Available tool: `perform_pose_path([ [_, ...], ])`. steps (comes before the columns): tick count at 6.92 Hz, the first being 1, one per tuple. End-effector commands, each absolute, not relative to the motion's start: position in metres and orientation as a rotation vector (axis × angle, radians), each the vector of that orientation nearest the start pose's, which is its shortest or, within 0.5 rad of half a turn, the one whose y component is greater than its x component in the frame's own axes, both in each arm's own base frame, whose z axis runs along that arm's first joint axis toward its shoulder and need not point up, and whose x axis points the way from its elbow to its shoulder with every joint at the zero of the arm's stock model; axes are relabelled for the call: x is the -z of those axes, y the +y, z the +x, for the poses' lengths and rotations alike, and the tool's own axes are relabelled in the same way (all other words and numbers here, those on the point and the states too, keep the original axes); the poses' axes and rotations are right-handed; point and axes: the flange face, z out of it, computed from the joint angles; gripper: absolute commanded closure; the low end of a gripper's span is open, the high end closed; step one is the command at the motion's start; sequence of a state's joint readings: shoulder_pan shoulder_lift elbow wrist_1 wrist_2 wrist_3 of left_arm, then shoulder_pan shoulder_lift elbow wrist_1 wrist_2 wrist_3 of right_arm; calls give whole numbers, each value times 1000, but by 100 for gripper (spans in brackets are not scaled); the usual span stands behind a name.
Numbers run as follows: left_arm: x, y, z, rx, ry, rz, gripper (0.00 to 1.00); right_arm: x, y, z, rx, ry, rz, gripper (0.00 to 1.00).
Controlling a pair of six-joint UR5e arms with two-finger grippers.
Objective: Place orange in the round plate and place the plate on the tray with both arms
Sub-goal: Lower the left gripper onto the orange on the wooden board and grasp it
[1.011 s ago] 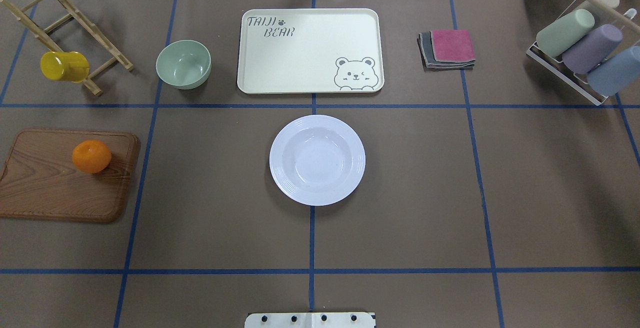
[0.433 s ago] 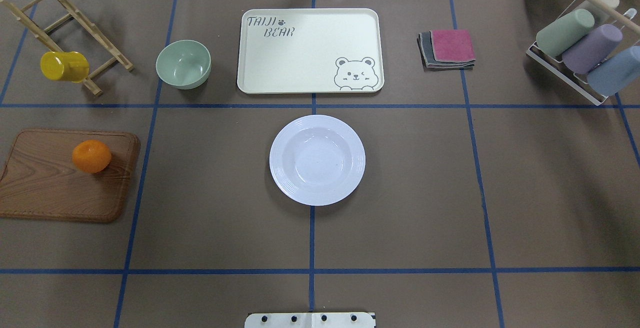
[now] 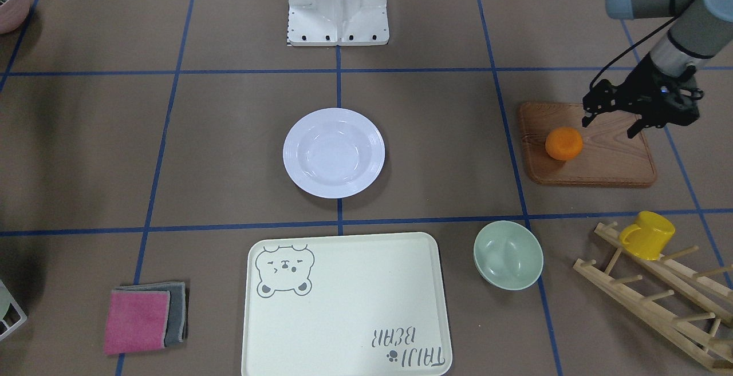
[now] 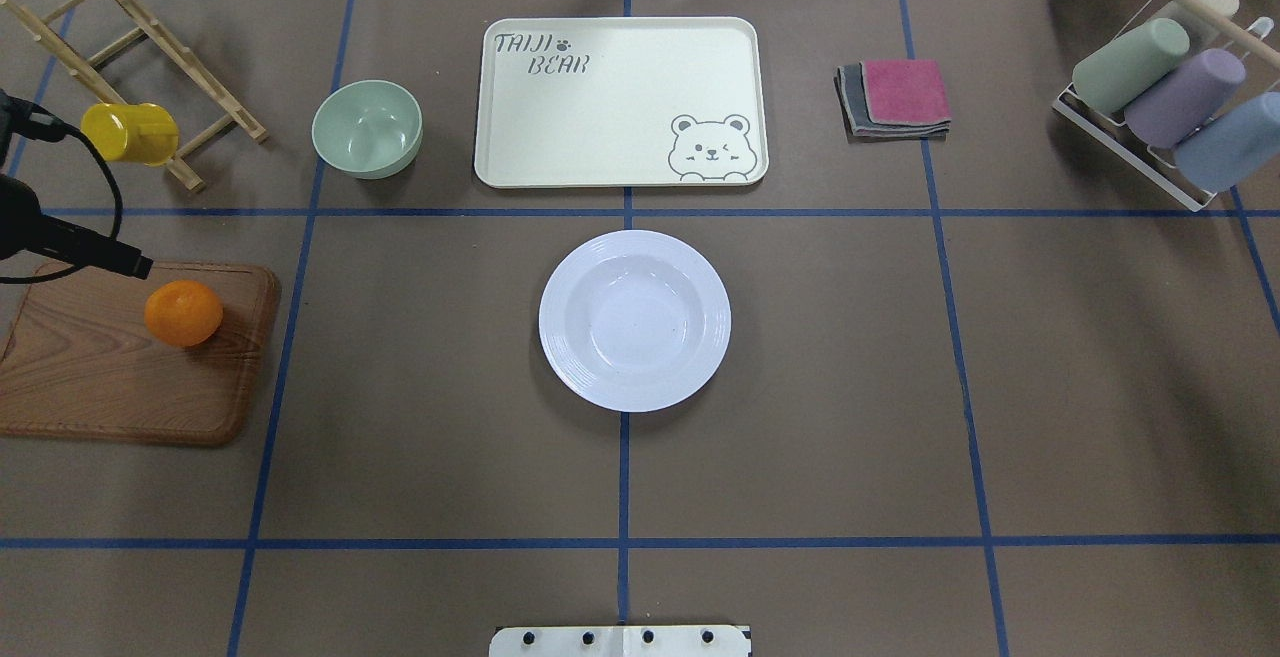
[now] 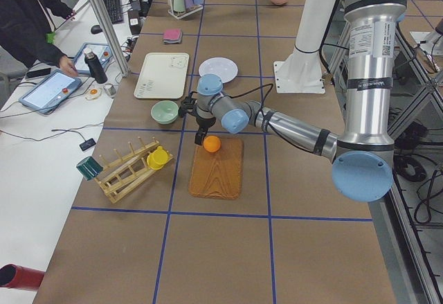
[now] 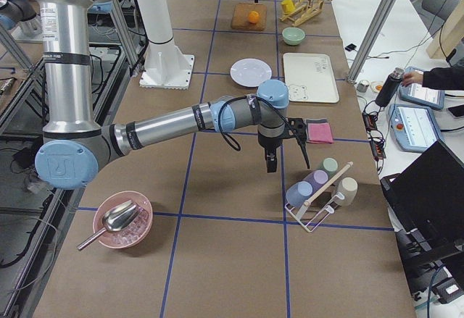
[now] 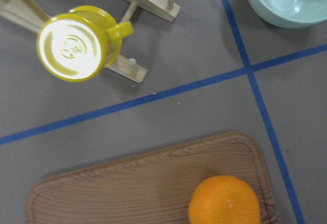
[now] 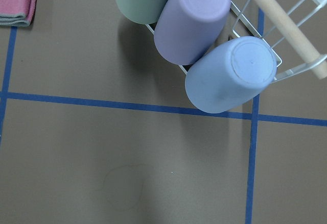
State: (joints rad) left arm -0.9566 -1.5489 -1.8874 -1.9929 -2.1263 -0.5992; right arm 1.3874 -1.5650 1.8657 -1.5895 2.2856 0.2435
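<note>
Orange (image 4: pixel 183 313): lies on the board (image 4: pixel 100 387), near its far edge and toward the corner facing the plate (image 4: pixel 556 322); the board sits at the table's left edge. Plate: bare, mid-table, apart from the tray (image 4: pixel 620 87) by the far edge. Left gripper (image 3: pixel 610 127): fingers spread, above the board near the orange, not touching. Right gripper (image 6: pixel 288 164): by the cup rack (image 4: pixel 1120 142) at the right end, fingers spread. Likely hazards: a finger landing off-centre nudges the round fruit, which rolls off the board; too firm a pinch squirts it out; released too high, it bounces out of the shallow well; in the two-arm lift, uneven rim holds tilt the glossy plate and the orange rolls off; the bowl (image 4: pixel 367 129) beside the tray's left edge gets clipped
</note>
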Motion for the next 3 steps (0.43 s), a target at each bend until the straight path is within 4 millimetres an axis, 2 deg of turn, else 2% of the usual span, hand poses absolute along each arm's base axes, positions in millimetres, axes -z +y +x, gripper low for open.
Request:
perform_pose_path([
  [1, -479, -443, 267, -226, 805, 269, 2, -517, -497, -24, 45, -751, 111, 0],
  [3, -501, -446, 271, -228, 790, 251, 2, -519, -497, -25, 43, -750, 106, 0],
])
